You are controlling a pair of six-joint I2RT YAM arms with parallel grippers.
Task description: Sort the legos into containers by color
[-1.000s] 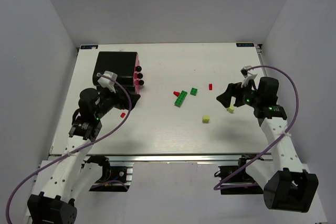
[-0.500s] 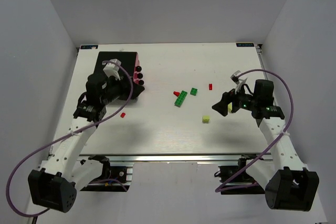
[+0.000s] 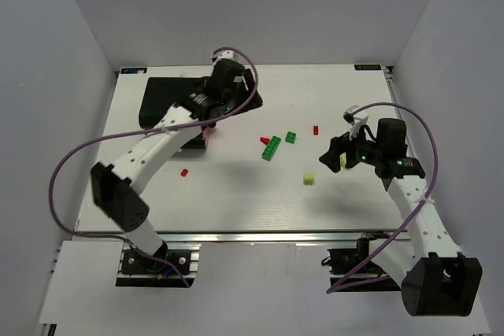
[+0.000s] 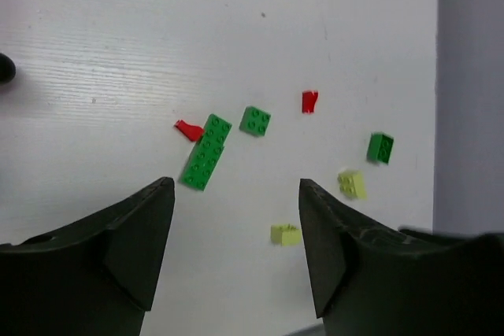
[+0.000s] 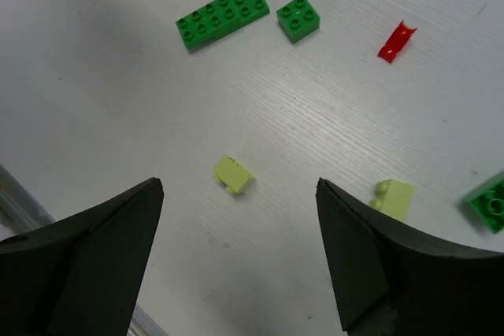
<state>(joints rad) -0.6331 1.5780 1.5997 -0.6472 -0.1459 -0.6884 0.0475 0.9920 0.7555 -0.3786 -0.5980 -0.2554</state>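
On the white worktop (image 3: 236, 194) the legos lie loose, and none of them is in a drawer. Near the middle there is a long green brick (image 3: 272, 148) with a small red brick (image 3: 264, 140) right against it. A square green brick (image 3: 290, 137) lies just beside them, and a second red piece (image 3: 316, 128) lies a little more to the right. One more red brick (image 3: 184, 171) lies alone on the left side, near the black cabinet (image 3: 161, 96) at the far-left corner.

The left arm reaches across this cabinet, so only a small part of the pink drawers (image 3: 207, 134) is visible under it. The left gripper (image 4: 234, 186) hangs above the worktop with its fingers apart and nothing between them. The right gripper (image 5: 238, 186) is also above the worktop, with fingers wide apart and empty. In its wrist view a pale yellow brick (image 5: 234, 175) shows between the two fingertips, lying flat on the worktop. A second yellow brick (image 5: 394, 198) and another green brick (image 5: 492, 202) lie off to one side.
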